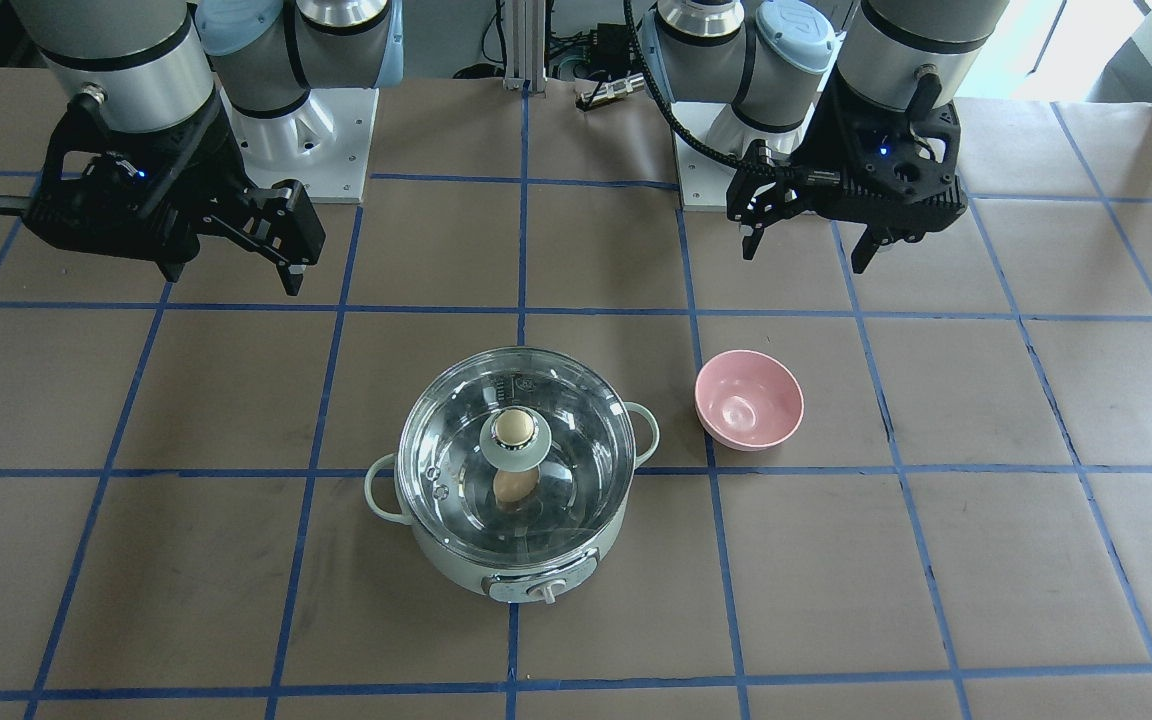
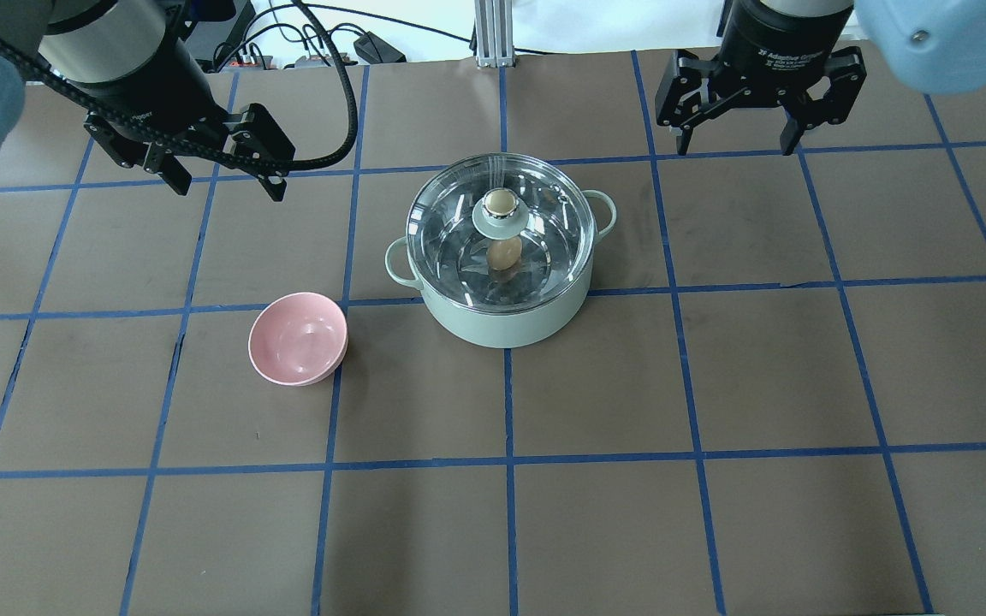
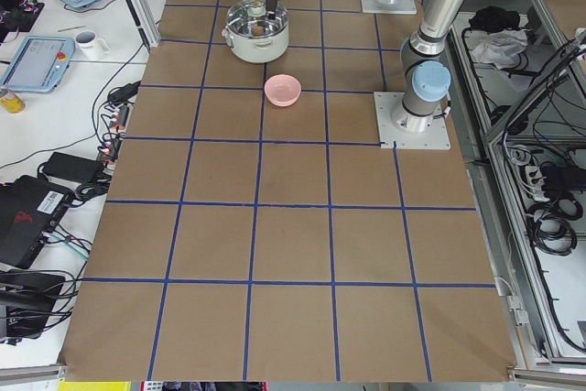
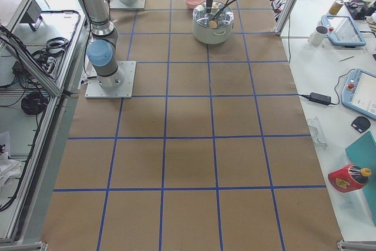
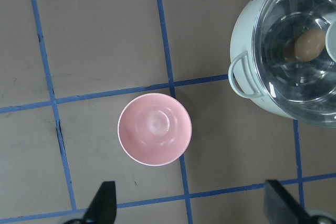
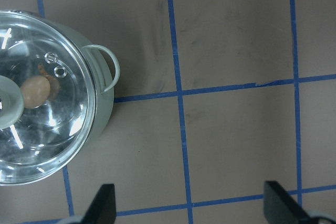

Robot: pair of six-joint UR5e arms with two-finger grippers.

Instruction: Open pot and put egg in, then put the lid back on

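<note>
Tabletop (image 2: 715, 385) contents, by count: one pot (image 2: 506, 321); one lid (image 2: 459, 222), bearing one beige knob (image 2: 500, 203); one egg (image 2: 505, 254); one pink bowl (image 2: 298, 339). One control dial (image 1: 541, 592) on the pot. Two arms, left arm (image 2: 116, 51) and right arm (image 2: 788, 30), each with one pair of jaws.

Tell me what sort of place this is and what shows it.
Most likely a robotics lab, not a kitchen: two robot arms bolted to a table gridded with blue tape, teach pendants on the side bench, and cable bundles alongside.
</note>
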